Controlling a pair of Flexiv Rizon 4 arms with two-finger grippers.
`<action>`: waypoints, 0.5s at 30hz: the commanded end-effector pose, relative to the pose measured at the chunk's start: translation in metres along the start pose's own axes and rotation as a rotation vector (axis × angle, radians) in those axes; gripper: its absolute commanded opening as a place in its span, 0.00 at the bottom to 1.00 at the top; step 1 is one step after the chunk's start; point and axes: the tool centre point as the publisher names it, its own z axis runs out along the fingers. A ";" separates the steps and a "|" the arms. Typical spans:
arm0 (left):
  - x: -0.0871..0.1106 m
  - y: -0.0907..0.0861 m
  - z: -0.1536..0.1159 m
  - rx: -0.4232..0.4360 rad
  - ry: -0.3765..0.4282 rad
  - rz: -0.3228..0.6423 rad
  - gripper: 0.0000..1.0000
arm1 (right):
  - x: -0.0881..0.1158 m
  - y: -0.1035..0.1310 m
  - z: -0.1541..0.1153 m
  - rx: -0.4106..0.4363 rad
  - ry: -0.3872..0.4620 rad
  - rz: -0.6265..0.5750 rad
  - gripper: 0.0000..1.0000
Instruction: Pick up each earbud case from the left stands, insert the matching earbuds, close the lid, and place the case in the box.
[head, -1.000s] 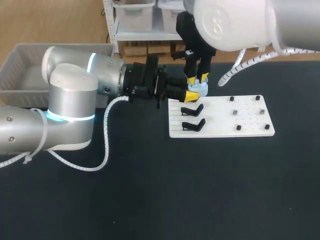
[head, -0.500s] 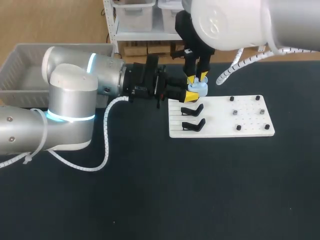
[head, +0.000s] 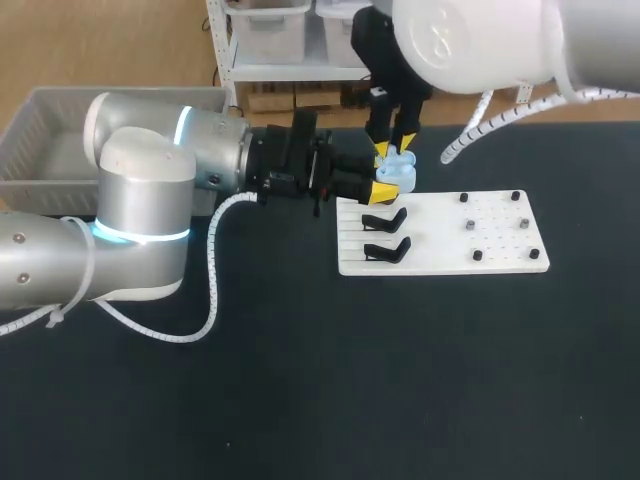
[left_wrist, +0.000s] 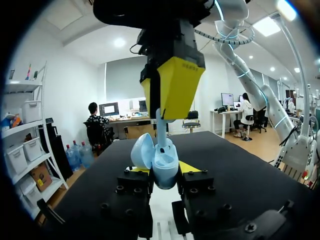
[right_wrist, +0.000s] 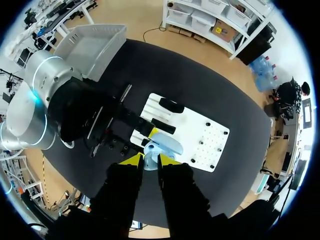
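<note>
The left end effector (left_wrist: 161, 172) clamps the open case (head: 402, 176) mouth-up over the white board's (head: 500, 250) far left corner, steadying it so the right end effector (right_wrist: 150, 160), pinched narrowly on an earbud (left_wrist: 161, 122), can set it straight in.

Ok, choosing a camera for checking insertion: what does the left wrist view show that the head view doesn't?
Only the left wrist: the earbud case side-on, lid open, a pale stem rising from it. Only the head: grey box. Both: the case clamped by the left gripper, right gripper above.
</note>
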 end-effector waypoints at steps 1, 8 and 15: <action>0.001 -0.001 0.000 -0.004 -0.002 0.002 0.00 | 0.014 -0.001 0.000 -0.004 -0.053 0.001 0.00; 0.001 -0.001 0.000 -0.004 -0.002 0.002 0.00 | 0.012 0.002 0.004 0.001 -0.071 -0.017 0.00; 0.001 -0.001 0.000 -0.004 -0.002 0.002 0.00 | 0.006 0.004 0.009 0.000 -0.076 -0.024 0.00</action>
